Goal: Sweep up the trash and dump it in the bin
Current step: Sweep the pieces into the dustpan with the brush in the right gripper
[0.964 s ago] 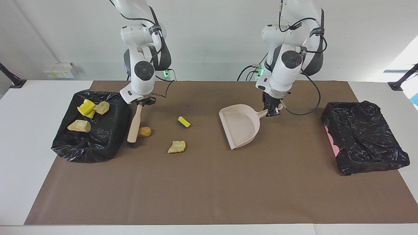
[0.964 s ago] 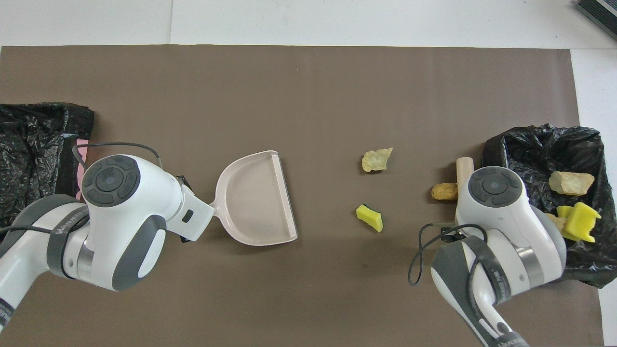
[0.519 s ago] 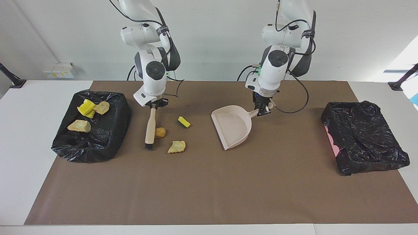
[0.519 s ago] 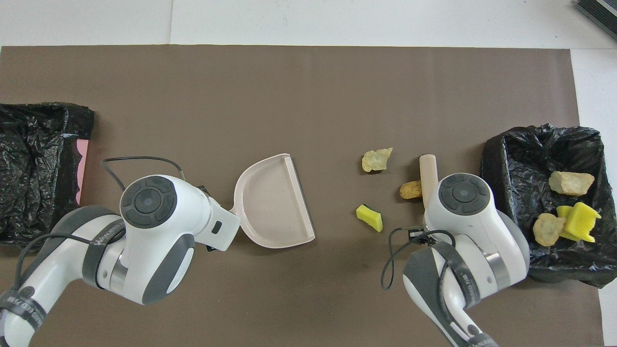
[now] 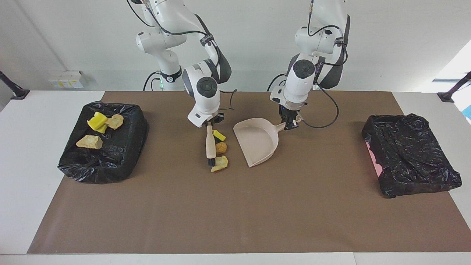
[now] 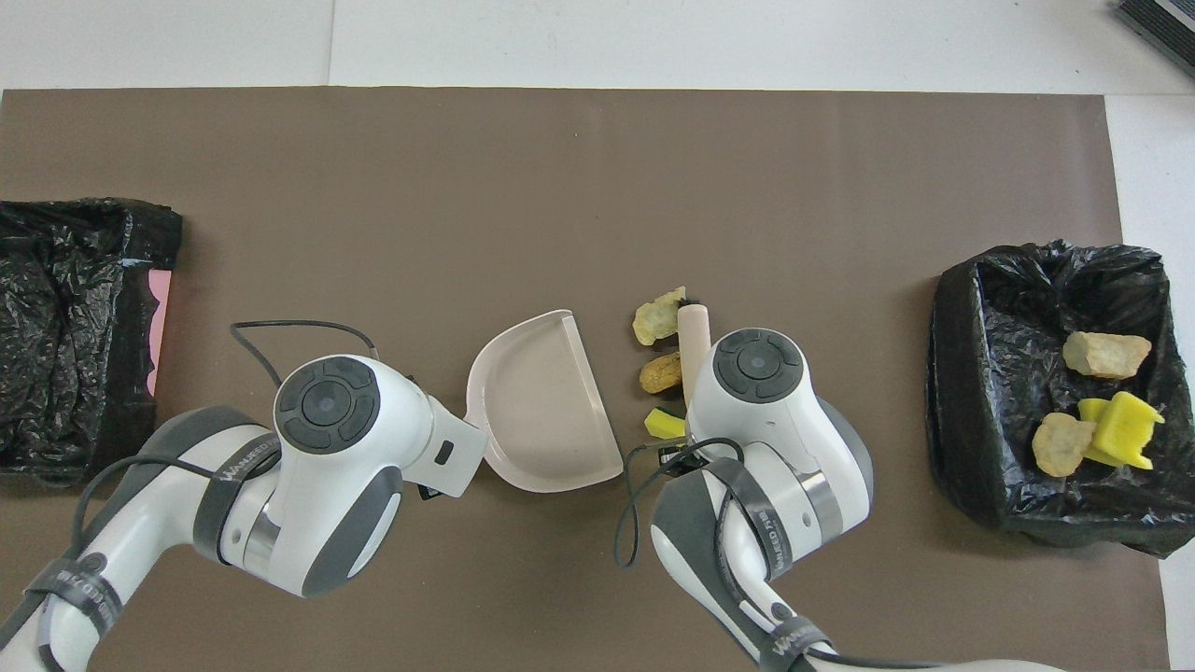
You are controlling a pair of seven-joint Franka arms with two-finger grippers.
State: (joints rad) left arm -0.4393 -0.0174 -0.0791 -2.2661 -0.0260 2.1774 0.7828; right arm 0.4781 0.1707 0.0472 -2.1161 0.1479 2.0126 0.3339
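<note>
At mid-table, the right gripper point(image 5: 211, 124) clamps the brush point(image 5: 210, 146) flat behind three trash pieces point(image 5: 220, 148), lined up just beside the dustpan point(image 5: 257, 141) mouth. The left gripper point(image 5: 289, 125) grips the dustpan handle, angling it to receive them. Four pieces lie in the black-lined bin point(image 5: 121, 154).

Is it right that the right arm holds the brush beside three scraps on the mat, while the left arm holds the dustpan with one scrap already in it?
Not quite: the dustpan is empty, as the overhead view shows. The rest holds: the brush stands beside three scraps on the mat.
</note>
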